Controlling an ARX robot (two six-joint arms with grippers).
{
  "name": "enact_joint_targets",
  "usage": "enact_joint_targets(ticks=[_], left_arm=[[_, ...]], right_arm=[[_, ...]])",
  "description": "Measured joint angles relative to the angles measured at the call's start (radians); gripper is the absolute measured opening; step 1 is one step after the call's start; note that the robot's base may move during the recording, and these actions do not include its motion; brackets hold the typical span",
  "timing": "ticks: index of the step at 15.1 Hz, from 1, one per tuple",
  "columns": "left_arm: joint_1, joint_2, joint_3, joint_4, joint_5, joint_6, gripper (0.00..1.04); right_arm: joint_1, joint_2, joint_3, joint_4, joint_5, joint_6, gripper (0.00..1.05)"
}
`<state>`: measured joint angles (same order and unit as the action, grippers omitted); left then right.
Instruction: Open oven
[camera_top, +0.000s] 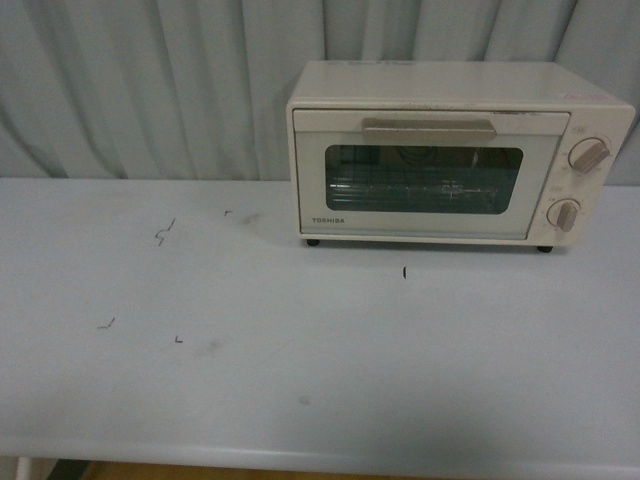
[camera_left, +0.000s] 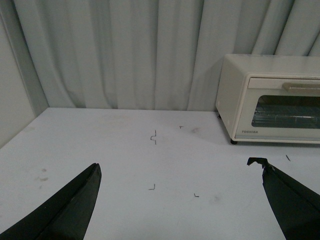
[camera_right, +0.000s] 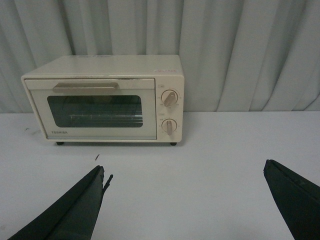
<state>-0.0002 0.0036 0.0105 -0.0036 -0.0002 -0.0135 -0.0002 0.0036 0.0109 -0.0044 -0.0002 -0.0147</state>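
The cream-white Toshiba oven stands at the back right of the table, its glass door shut, beige bar handle along the door's top and two dial knobs on its right side. A wire rack shows behind the glass. Neither arm shows in the front view. My left gripper is open and empty, well short of the oven. My right gripper is open and empty, facing the oven from a distance, its handle beyond the fingers.
The pale table has small black corner marks on its left half and a short mark in front of the oven. A grey pleated curtain hangs behind. The table's front edge is near the bottom of the front view.
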Motion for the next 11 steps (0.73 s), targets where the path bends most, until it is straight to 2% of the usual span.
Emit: enact_joint_targets(ticks=[11], left_arm=[[0.0,0.0,0.0,0.0,0.0,0.0,0.98]], right_arm=[[0.0,0.0,0.0,0.001,0.0,0.0,0.98]])
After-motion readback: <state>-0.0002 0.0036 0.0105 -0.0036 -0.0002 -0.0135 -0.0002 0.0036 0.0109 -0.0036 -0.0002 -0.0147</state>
